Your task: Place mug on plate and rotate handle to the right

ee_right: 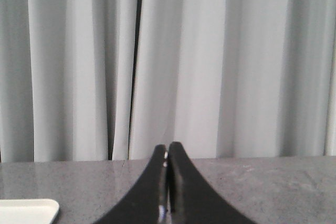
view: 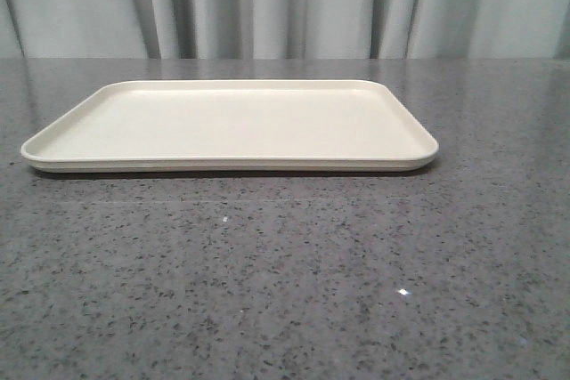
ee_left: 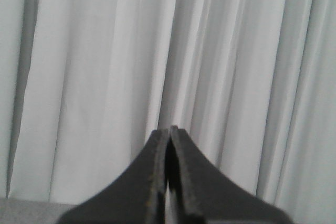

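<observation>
while both pincers stay out of front view, plate (view: 53, 150) sits w/ bare rim.

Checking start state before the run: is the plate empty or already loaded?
Empty. The plate lies flat on the table with a bare surface in the front view; no mug shows in any view.

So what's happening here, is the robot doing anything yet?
Not much yet. A cream plate lies bare on the grey table, and no mug shows in any view. Both grippers, left and right, are shut on nothing and point toward the curtain. Neither touches anything.
</observation>
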